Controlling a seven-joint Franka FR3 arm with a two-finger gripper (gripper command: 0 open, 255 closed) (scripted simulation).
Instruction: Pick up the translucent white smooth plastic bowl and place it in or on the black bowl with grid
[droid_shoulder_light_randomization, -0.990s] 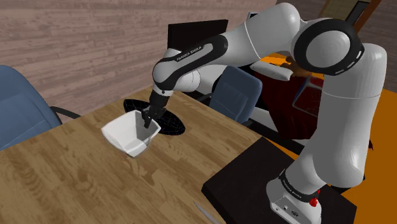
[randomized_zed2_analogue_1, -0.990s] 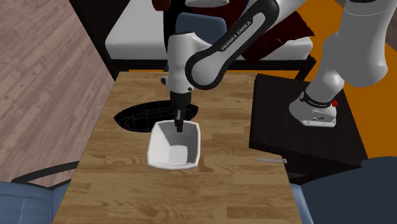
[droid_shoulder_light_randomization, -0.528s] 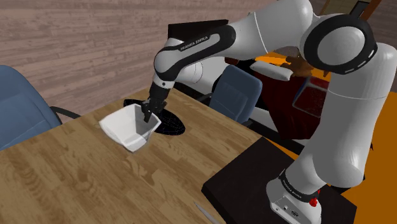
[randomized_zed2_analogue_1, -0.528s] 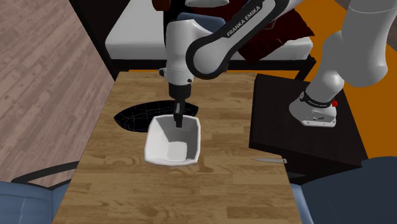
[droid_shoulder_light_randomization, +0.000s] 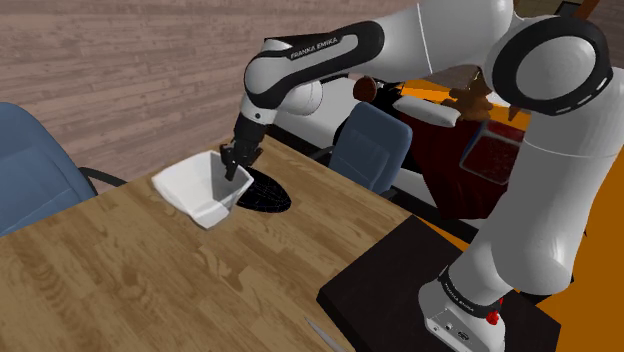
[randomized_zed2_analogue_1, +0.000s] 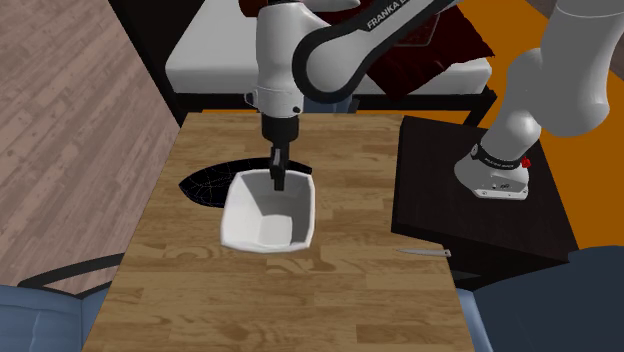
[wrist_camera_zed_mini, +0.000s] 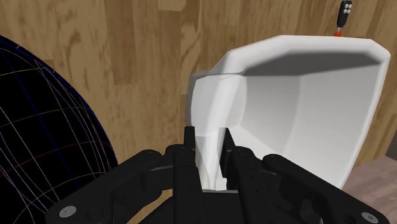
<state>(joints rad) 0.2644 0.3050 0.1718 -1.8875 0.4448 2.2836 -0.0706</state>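
Over the wooden table (droid_shoulder_light_randomization: 150, 290) in the shoulder view, the gripper (droid_shoulder_light_randomization: 236, 165) has closed narrowly on the rim of the white bowl (droid_shoulder_light_randomization: 190, 190). The bowl hangs tilted at the near left edge of the black grid bowl (droid_shoulder_light_randomization: 265, 195). In the second exterior view, the white bowl covers the black bowl's near right part. In the wrist view, the fingers (wrist_camera_zed_mini: 189, 149) clamp the white wall, one inside and one outside.

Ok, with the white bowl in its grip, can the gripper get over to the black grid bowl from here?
Probably yes. The gripper is shut on the wall of the white bowl, which looks raised off the table, and the black grid bowl lies right beside it, nothing between them.
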